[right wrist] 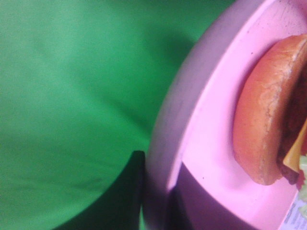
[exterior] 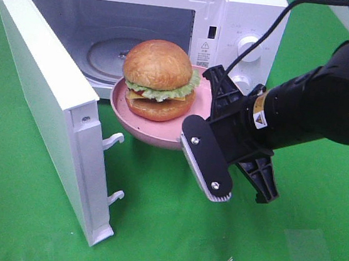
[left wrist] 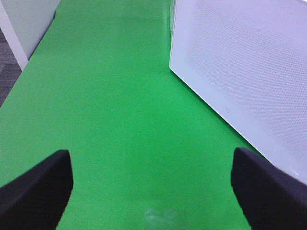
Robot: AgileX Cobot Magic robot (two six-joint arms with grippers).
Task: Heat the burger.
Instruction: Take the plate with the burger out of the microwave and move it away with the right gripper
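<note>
Burger: the round burger (exterior: 159, 80) with a glossy golden-brown domed bun, frilly green lettuce, a yellow cheese slice and a dark patty sits upright in the middle of a round pink plate (exterior: 138, 125). In the right wrist view its lower bun (right wrist: 261, 120) rests on the plate's pink inner surface (right wrist: 211, 143).

Plate: it hangs above the green worktop (exterior: 163, 230), just in front of the open microwave cavity, with its far edge at the cavity's mouth. Whether that edge touches the sill cannot be told.

Right gripper: the black right gripper (exterior: 201, 143) comes in from 3 o'clock in the high view and holds the plate's rim at the plate's 4 o'clock side. Its fingers are pinched shut on the rim, one above and one below; the lower finger (right wrist: 129, 191) shows as a dark shape against the plate's underside.

Left gripper: the left gripper (left wrist: 152, 191) is seen only in its own wrist view, hanging over bare green worktop. Its two black fingers (left wrist: 36, 191) stand wide apart and hold nothing.

Microwave: the white box-shaped microwave oven (exterior: 236, 30) stands at 12 o'clock on the worktop, with a glass turntable (exterior: 107, 53) inside and round dials at its right.

Door: the white door (exterior: 45, 103) is swung fully out toward 8 o'clock, its two latch hooks (exterior: 113, 142) pointing at the plate. The microwave's white perforated side stands beside the left gripper.
</note>
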